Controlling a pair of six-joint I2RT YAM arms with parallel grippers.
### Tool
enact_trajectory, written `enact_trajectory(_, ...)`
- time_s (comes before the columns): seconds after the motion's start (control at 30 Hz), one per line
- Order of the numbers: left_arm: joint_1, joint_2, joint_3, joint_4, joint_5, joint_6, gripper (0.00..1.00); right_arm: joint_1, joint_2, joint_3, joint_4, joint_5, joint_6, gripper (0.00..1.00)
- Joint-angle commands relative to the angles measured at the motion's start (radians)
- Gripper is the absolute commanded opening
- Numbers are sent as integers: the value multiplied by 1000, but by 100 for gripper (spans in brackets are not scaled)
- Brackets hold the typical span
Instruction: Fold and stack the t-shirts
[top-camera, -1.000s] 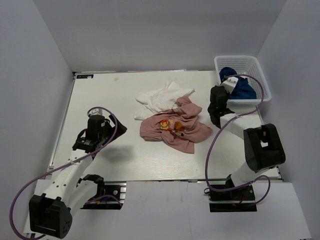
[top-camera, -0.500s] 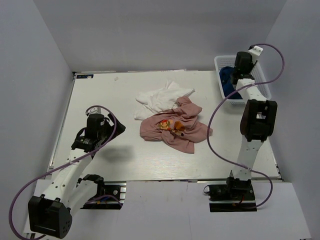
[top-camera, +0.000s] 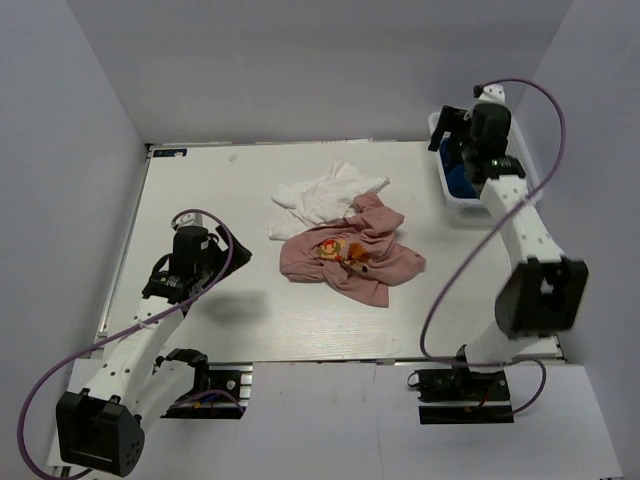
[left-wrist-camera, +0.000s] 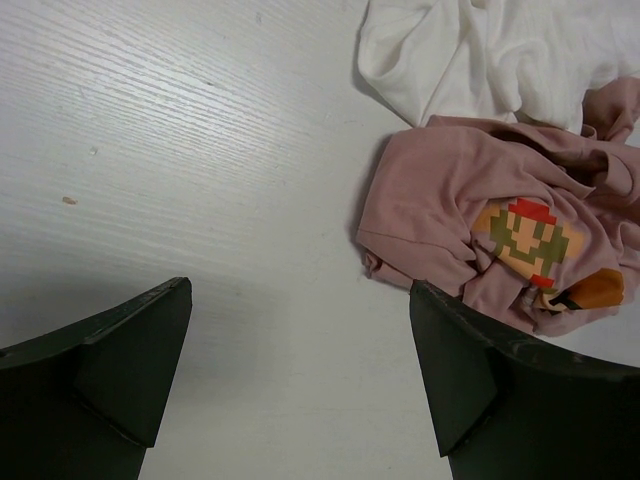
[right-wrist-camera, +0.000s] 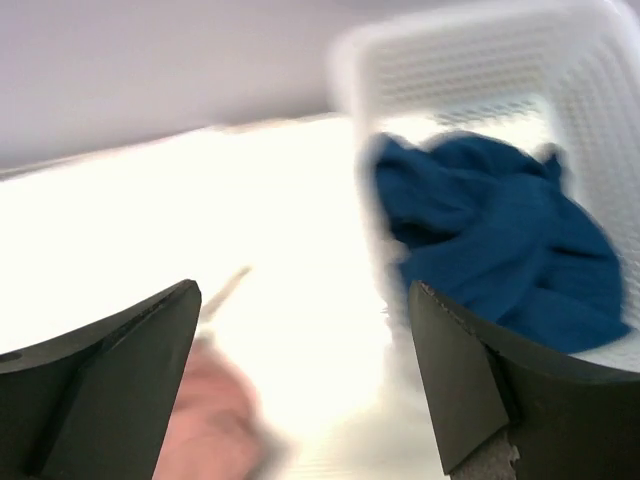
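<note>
A crumpled dusty pink t-shirt (top-camera: 350, 255) with a yellow-orange print lies mid-table, overlapping a rumpled white t-shirt (top-camera: 320, 198) behind it. The left wrist view shows both, the pink t-shirt (left-wrist-camera: 470, 215) and the white t-shirt (left-wrist-camera: 470, 60). A navy blue t-shirt (right-wrist-camera: 500, 240) sits bunched in the white mesh basket (right-wrist-camera: 450, 70) at the back right. My right gripper (top-camera: 450, 140) hovers open and empty over the basket's left edge (right-wrist-camera: 305, 290). My left gripper (top-camera: 232, 257) is open and empty above bare table, left of the pink t-shirt (left-wrist-camera: 300, 288).
The right arm covers most of the basket (top-camera: 458, 198) in the top view. White walls enclose the table on the back and both sides. The right wrist view is blurred by motion.
My right arm swung up from beside the pink t-shirt to above the basket, and its jaws opened. The left arm and the shirts on the table stayed put.
</note>
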Motion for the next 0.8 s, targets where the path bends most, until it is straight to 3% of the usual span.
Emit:
enact_trajectory(0.0, -5, 1, 36, 13, 44, 21, 100, 102, -190, -227, 32, -136, 25, 90)
enact_trajectory(0.17, -5, 1, 36, 13, 69, 21, 100, 267, -284, -412, 39, -212, 32, 90)
enact_trajectory(0.33, -5, -8, 47, -6, 45, 21, 100, 492, -289, -521, 0, -109, 134, 90)
enact_trajectory(0.43, -5, -17, 21, -6, 34, 12, 100, 566, -237, -544, -63, -6, 108, 90)
enact_trajectory(0.63, -5, 40, 32, -66, -7, -10, 100, 679, -33, -507, -92, 37, 80, 90)
enact_trajectory(0.73, -5, 49, 45, -80, -31, -19, 100, 700, 4, -484, -113, 133, 59, 81)
enact_trajectory(0.77, -5, 49, 36, -80, -31, -19, 100, 695, 12, -470, -118, 176, 62, 65)
